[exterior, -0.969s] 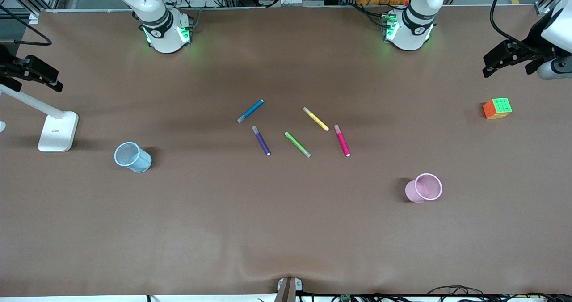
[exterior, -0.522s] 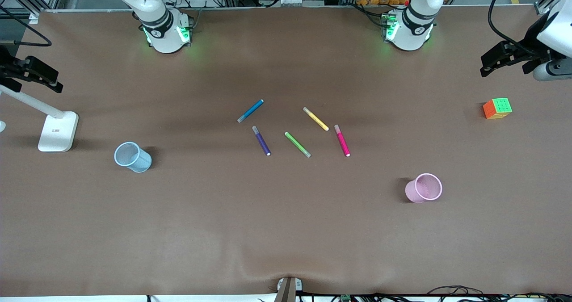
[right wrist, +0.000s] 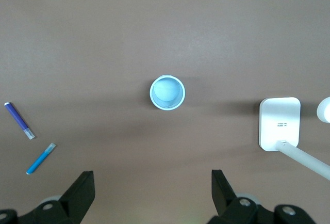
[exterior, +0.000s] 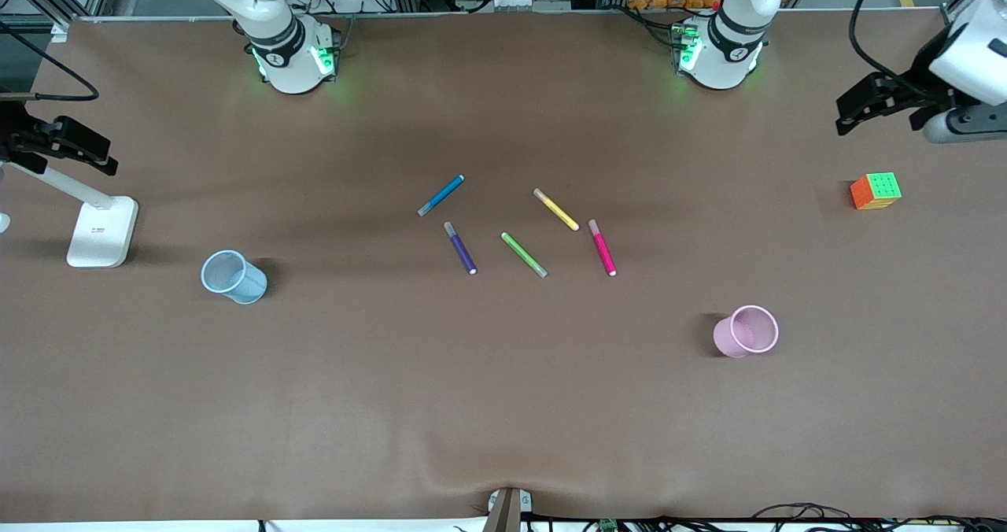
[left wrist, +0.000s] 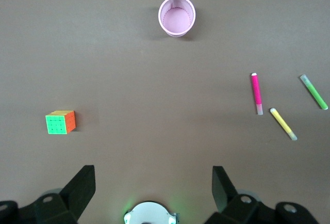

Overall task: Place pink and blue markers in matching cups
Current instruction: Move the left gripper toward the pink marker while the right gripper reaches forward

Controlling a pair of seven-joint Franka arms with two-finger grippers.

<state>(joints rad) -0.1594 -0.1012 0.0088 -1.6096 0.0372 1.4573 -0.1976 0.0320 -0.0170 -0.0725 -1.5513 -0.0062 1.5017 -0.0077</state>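
Approach step: both hands are hanging wide open and empty, the left hand high over the tabletop near the cube, the right hand over the lamp's end. The pink marker and blue marker are lying well apart from either hand, outside the pink cup and blue cup. Next, each hand needs lowering onto its marker.

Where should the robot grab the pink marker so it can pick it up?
Probably around the middle of its pink barrel, coming straight down from above. The pink marker lies flat on the table with bare space on both long sides, so the open left gripper could put one finger on each side. The yellow marker lies close to its pale cap end.
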